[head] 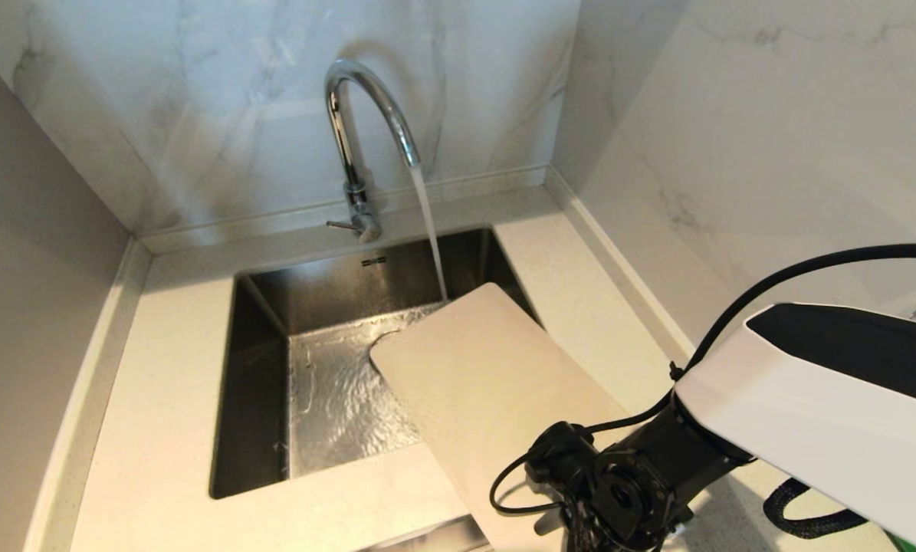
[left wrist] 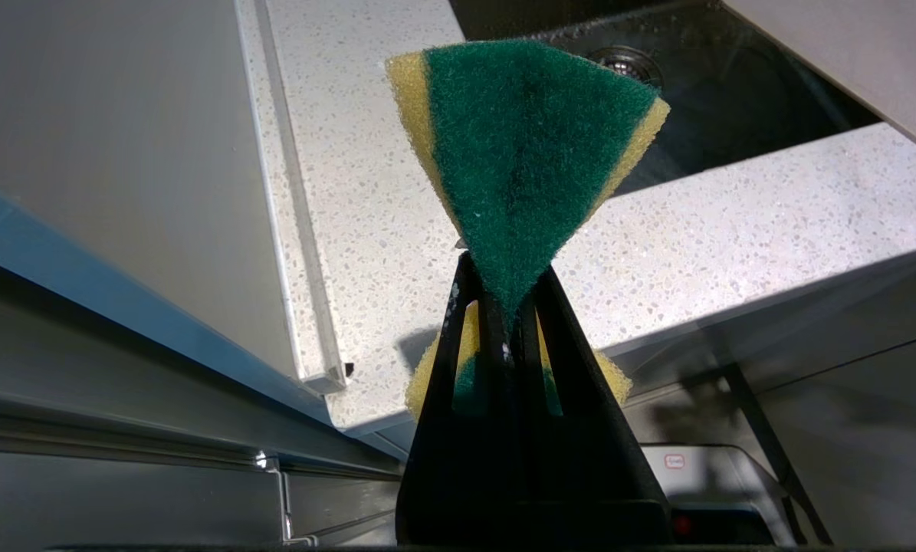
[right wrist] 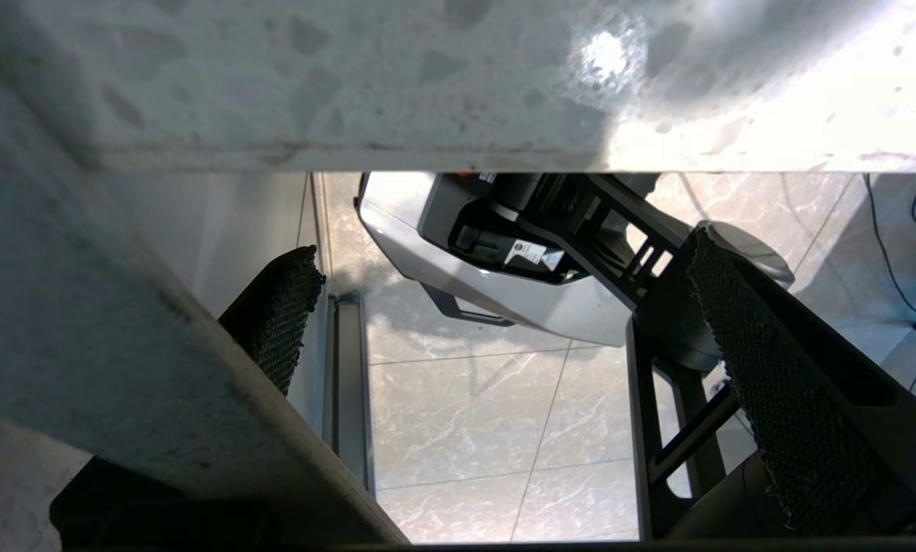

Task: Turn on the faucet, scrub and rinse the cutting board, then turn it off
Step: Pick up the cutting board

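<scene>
So the tall chrome gooseneck faucet [head: 366,130] was already running just behind the far end of the beige rectangular cutting board [head: 488,383] slanted over the steel sink [head: 258,368], left gripper [left wrist: 513,307] pinching a green-yellow sponge [left wrist: 526,153], right gripper [right wrist: 503,345] wide at the board's near-right edge, so scrubbing, rinsing and shutoff looked left.

Open sink basin [head: 258,368] left of slanting cutting board [head: 488,383]; faucet [head: 358,138] arching behind.

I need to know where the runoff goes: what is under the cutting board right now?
The cutting board slants over the sink's front right corner: wet steel basin under its far end, white counter under its near end. The sink corner beneath is covered.
</scene>
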Tool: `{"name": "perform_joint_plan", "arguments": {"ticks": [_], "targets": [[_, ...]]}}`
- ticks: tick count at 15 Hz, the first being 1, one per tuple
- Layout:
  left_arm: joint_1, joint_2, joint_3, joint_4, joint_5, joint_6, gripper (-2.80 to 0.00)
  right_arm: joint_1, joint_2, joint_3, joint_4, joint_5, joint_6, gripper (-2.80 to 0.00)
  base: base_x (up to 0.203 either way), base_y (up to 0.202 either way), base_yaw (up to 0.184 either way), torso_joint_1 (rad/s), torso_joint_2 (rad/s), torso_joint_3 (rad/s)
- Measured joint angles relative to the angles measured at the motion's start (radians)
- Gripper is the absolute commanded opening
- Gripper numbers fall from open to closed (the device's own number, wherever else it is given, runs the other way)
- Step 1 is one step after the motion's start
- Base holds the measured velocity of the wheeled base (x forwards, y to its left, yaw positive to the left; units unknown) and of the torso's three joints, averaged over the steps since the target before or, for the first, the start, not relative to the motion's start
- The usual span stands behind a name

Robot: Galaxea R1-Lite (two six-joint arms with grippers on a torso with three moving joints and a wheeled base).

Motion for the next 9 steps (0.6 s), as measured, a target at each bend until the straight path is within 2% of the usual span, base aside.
{"name": "perform_joint_plan", "arguments": {"ticks": [6, 7, 9], "targets": [[0.0, 0.0, 0.001, 0.0, 0.0, 0.001, -2.8, -0.004, -0.002, 0.004, 0.001, -0.012, -0.02, 0.0, 0.0, 0.0, 0.0, 0.0, 0.0, 0.0], [0.0, 0.0, 0.0, 0.0, -0.001, 0.0, -2.8, -0.004, -0.003, 0.008, 0.003, -0.013, -0.042, -2.8, 0.0, 0.0, 0.0, 0.0, 0.0, 0.0], [0.0, 0.0, 0.0, 0.0, 0.0, 0.0, -2.8, -0.004, -0.005, 0.015, 0.003, -0.013, -0.056, -2.8, 0.0, 0.0, 0.0, 0.0, 0.0, 0.0]]}}
